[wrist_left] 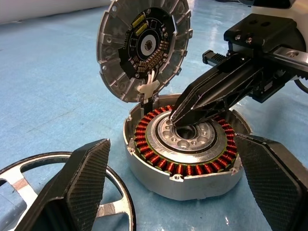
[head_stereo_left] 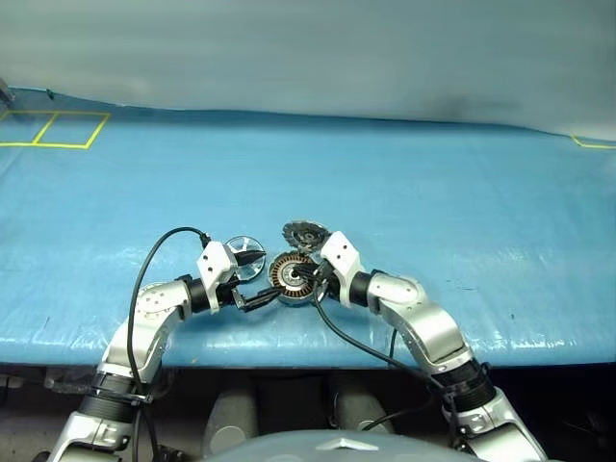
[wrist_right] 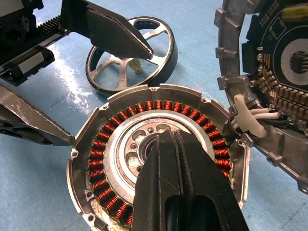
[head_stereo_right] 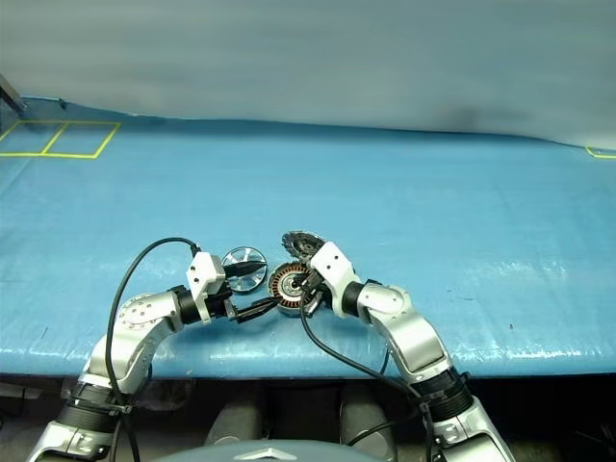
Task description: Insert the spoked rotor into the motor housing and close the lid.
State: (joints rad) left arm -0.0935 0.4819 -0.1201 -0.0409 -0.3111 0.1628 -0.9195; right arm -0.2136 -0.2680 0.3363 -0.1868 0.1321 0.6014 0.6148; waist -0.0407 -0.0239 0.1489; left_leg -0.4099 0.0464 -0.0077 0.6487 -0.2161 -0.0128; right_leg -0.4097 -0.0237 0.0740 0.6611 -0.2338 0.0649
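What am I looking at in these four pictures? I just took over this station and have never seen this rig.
You are looking at a two-armed humanoid robot. The two wide pictures come from its head, looking down over both arms at a blue table. The two close-ups come from cameras on its wrists, looking along each gripper's black fingers.

On the table stands the motor housing, a round metal cup with copper windings. Its lid is joined at the rim and stands open, circuit side showing. The spoked rotor lies loose on the table beside the housing.

The left gripper is open, to the left of the housing. The right gripper is shut, its tips at the housing's central hole. Neither holds anything, and the rotor is not yet inserted.
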